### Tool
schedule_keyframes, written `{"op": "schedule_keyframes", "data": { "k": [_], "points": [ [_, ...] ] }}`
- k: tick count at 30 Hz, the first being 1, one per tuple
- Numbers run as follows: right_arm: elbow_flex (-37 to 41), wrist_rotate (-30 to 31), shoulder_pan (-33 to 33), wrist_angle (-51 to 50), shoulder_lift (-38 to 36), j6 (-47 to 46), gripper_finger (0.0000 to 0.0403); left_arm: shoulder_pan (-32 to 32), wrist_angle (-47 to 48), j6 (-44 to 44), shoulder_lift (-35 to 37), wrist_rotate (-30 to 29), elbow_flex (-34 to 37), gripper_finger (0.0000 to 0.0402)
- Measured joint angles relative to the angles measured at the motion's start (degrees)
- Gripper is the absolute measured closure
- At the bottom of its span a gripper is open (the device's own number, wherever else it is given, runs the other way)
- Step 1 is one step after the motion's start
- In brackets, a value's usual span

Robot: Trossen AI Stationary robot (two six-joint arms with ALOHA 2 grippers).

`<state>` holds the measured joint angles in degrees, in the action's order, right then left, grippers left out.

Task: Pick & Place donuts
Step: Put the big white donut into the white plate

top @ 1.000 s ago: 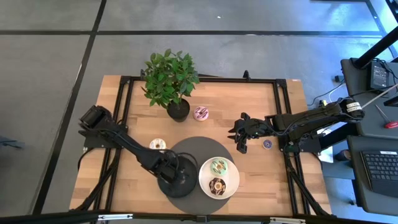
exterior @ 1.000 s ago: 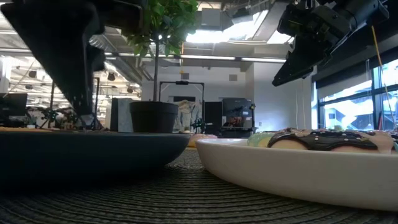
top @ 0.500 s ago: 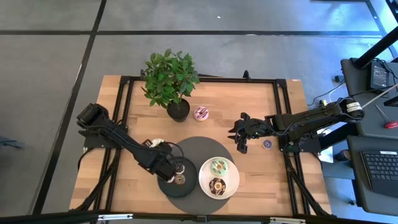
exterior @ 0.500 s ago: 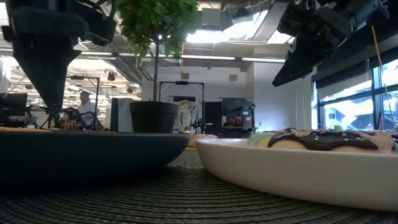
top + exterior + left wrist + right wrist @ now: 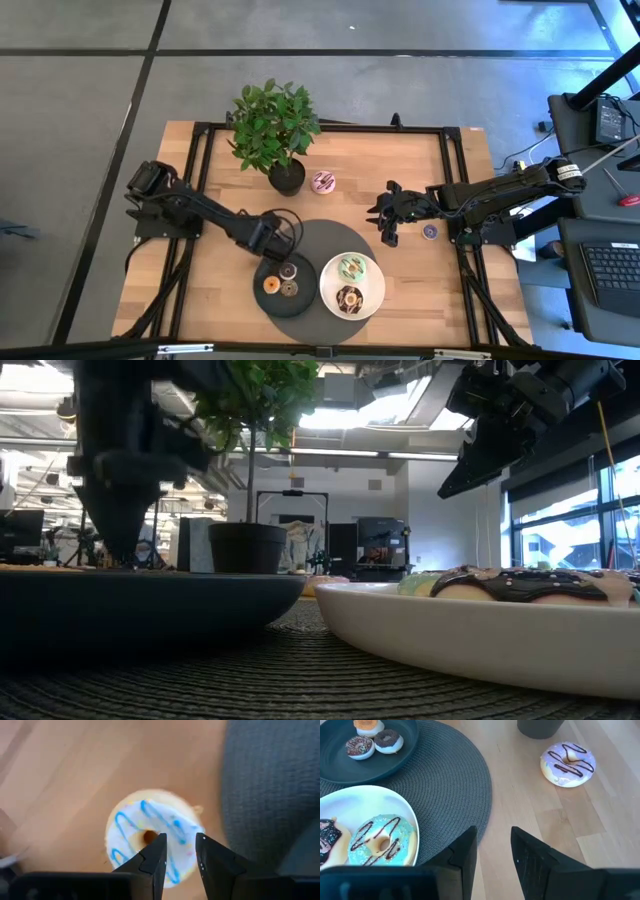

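- Bench of pale wood carries a round dark woven mat at its centre, with a black plate at the mat's 8 o'clock and a white plate at its 4 o'clock.
- I see three tiny donuts on the black plate: an orange one, a brown one and a sprinkled brown one.
- The white plate holds a green-iced donut and a chocolate-sprinkled donut.
- My left hand hangs just off the mat's 9 o'clock edge, directly over a white-iced donut with blue stripes lying on the wood; its fingers are spread a little, holding nothing.
- My right hand hovers off the mat's 2 o'clock side, fingers parted and empty.
- A pink-iced donut lies at the mat's 12 o'clock, beside a potted green plant.
- A tiny purple donut sits at 3 o'clock, near the right arm.
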<state>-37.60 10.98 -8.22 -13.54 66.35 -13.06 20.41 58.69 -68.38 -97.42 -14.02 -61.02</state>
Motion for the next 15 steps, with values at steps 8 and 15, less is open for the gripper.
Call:
{"op": "schedule_keyframes", "data": {
  "k": [8, 15],
  "points": [
    [0.0, 0.0, 0.0, 0.0, 0.0, 0.0, 0.0281, -1.9, -8.6, 0.1, 0.1, 2.9, 5.5, 0.0314],
    [0.0, 0.0, 0.0, 0.0, 0.0, 0.0, 0.0281, -1.9, -8.5, 1.7, 0.1, 2.0, 5.6, 0.0313]
  ]
}}
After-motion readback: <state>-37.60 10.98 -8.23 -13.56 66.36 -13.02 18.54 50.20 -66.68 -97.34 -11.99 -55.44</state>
